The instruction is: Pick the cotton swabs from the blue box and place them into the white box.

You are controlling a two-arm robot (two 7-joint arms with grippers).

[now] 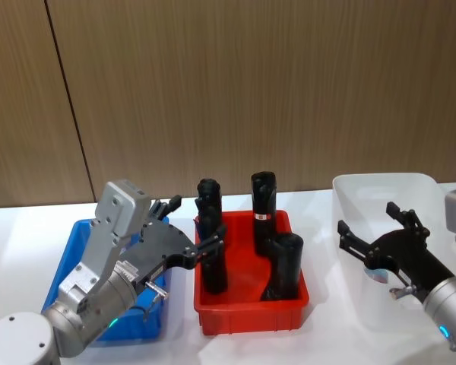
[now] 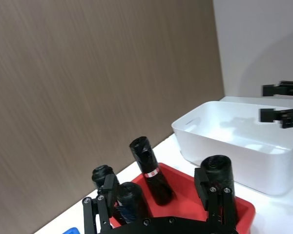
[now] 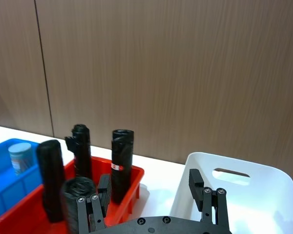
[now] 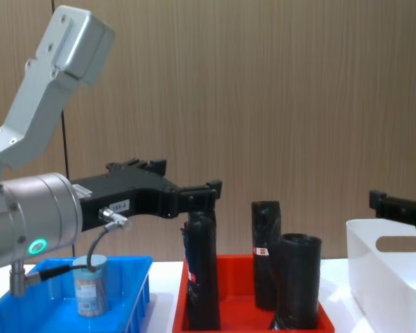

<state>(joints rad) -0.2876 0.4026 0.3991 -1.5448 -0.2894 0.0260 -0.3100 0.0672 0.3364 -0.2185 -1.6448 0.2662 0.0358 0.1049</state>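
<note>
Both arms are silver-grey, and the left arm [image 4: 35, 215] bears a green ring light [image 4: 36, 245] and a thin cable [image 4: 93, 255]. The left gripper [image 1: 191, 226] and right gripper [image 1: 367, 219] are black and screw-studded.

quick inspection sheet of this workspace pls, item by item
surface: white table
job's things: one cotton swabs jar upright in the blue box; white box on the right, contents unclear
clutter: red tray between the boxes, holding four black rolls
grippers: left gripper raised near the blue box and red tray, jaws open; right gripper over the white box, jaws open
cables: thin cable looped at the left wrist
surroundings: wood-panel wall
</note>
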